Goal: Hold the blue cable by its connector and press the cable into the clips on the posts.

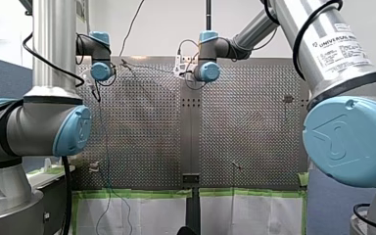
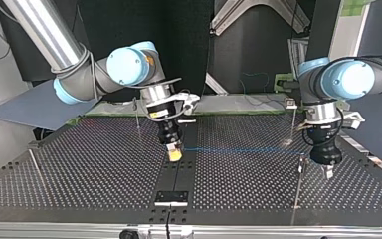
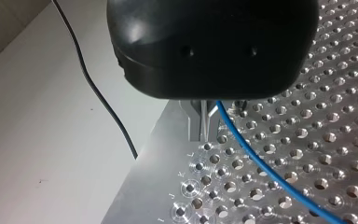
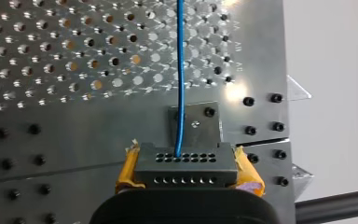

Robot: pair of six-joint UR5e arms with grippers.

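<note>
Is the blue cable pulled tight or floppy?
Pulled tight: in the top view the blue cable runs as a straight line from my right gripper, shut on its connector, towards my left gripper.

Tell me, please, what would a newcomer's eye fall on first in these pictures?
The blue cable catches the eye first: in the top view it runs in a straight line across the perforated table, from my right hand at the middle toward my left hand at the view's right. In the right wrist view, my right hand's yellow pads clamp the grey connector, the cable leading straight ahead from it.
</note>
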